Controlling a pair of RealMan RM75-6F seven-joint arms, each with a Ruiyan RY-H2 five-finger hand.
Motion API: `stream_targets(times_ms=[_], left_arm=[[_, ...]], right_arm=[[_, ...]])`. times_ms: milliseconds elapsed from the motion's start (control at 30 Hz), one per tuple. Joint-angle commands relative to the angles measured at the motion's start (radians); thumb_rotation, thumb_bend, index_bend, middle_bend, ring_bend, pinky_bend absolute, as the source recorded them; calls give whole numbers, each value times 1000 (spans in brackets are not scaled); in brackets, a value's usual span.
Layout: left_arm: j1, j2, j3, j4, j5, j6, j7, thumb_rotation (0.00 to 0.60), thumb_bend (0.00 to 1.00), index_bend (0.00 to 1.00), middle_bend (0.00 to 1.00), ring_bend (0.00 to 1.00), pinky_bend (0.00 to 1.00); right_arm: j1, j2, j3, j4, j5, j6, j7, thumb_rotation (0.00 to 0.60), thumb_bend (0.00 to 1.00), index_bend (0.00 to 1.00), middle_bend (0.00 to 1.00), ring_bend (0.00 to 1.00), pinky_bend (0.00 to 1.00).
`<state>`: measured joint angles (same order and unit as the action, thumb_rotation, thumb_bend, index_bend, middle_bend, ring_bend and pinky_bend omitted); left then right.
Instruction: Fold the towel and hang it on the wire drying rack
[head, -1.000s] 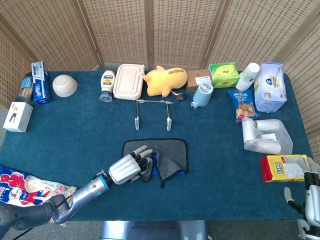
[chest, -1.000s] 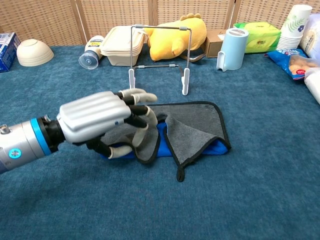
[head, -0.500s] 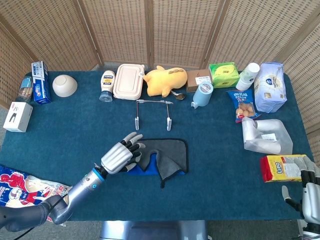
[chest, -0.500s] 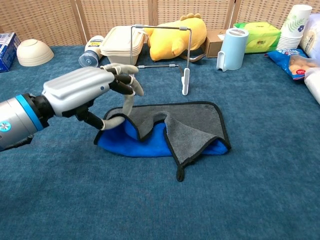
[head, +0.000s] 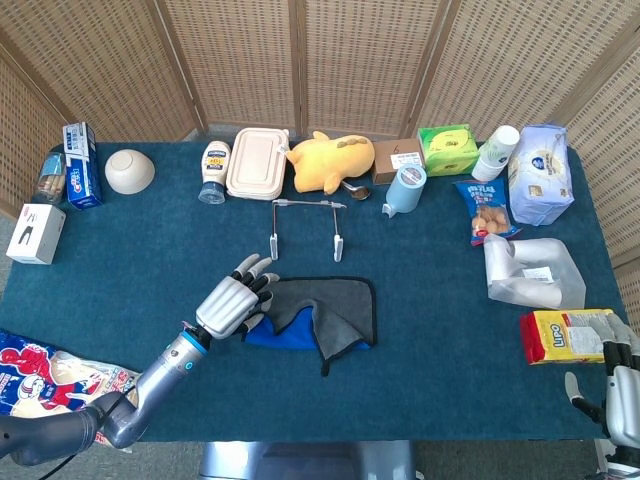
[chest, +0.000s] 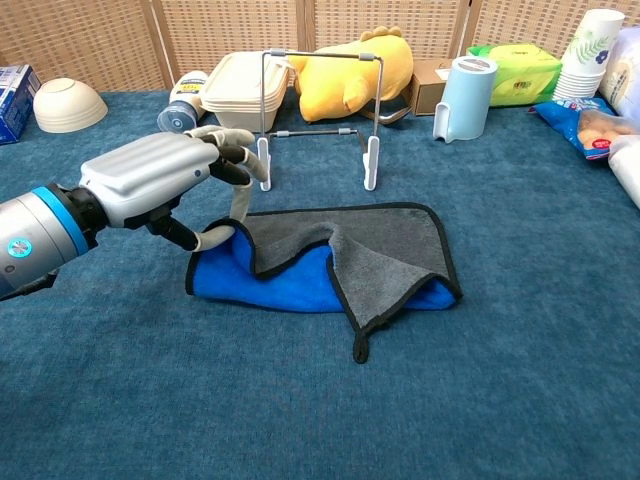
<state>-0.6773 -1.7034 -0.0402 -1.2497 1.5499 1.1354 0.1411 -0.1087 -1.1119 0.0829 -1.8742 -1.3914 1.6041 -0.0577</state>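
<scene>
The towel (chest: 385, 255) lies on the blue tablecloth (head: 150, 260) just in front of the wire drying rack (chest: 318, 130), partly folded: grey face up with a black border, the blue underside exposed along the near-left edge, and one grey corner flap turned down toward the front. Against the frame a second ago, more blue now shows — the left grey edge has been drawn up and back toward the rack's side.

The left hand (chest: 160, 180) has moved left and slightly rearward from its earlier place over the cloth's middle. It now sits at the towel's left end, fingers curled, with the grey edge hooked on the thumb alone and raised off the table. The rack itself stands upright, untouched, in the same spot as before.

The right hand (head: 620, 395) shows only at the lower right corner of the head view, near the yellow snack box (head: 565, 335); whether it is open or closed cannot be told — its position is little changed.
</scene>
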Motion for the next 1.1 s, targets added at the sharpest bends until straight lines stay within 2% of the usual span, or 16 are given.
stream_targets(times_ms=[33,267,433,667,867,1100], left_arm=[[13,-11,-11,-3,-31,-4,42,600,533,632,238,0,0],[44,-33,-43,-30,-106,10,132,600,533,626,237,0,0],[52,-52,-55,-19,-112,36,168,600,528,608,233,0,0],[45,-71,-67,-9,-139,11,208,600,489,561,207,0,0],[44,-76,-79,-26,-177,-6,275,600,420,475,166,0,0],[43,-78,-88,-36,-191,-2,312,600,348,307,87,0,0]], right_arm=[[1,0,0,1,1,-2,1,600,353,121,46,0,0],[4,-2,1,6,5,-10,6,600,351,122,47,0,0],[2,-2,-1,11,9,-11,12,600,352,121,47,0,0],[-5,-2,-3,19,8,-5,26,600,351,121,47,0,0],[-9,0,-5,27,7,-2,39,600,351,122,46,0,0],[-12,0,-6,32,7,-1,47,600,351,122,46,0,0]])
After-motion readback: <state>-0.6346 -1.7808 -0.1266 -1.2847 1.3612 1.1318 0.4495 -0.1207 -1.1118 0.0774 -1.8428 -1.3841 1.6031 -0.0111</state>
